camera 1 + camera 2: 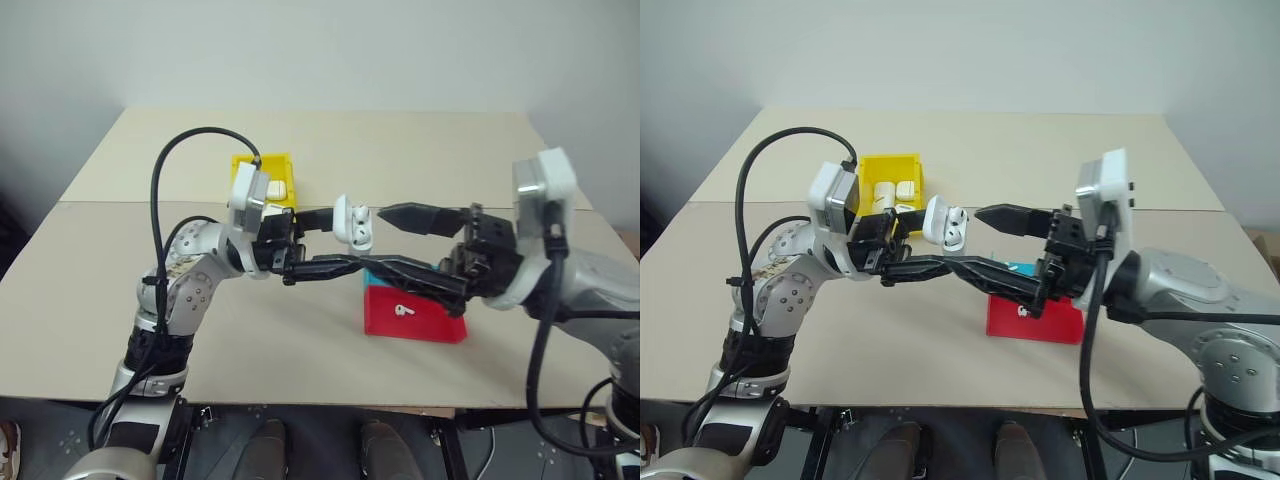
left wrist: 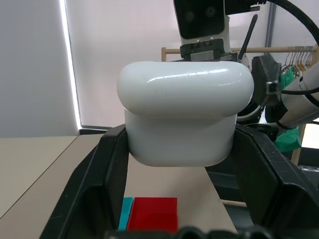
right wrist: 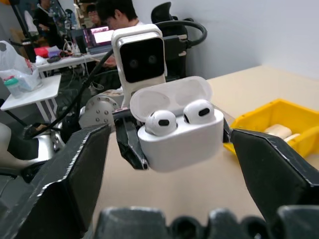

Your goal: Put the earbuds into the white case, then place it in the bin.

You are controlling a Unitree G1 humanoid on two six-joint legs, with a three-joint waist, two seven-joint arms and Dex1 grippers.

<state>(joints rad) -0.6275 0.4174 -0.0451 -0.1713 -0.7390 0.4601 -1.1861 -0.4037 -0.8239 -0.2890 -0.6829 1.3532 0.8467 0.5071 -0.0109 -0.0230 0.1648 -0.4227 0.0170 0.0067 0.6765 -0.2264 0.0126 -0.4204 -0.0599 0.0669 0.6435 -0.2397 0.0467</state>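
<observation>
Left gripper (image 1: 300,245) holds white case (image 1: 354,221) aloft.

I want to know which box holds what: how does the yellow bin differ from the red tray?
The yellow bin has upright walls and stands on the far side of the table; the red tray is flat and lies nearer the robot, below the right tool. The bin holds pale blocky items; the tray carries one small white earbud. Both rest on the beige table.
</observation>
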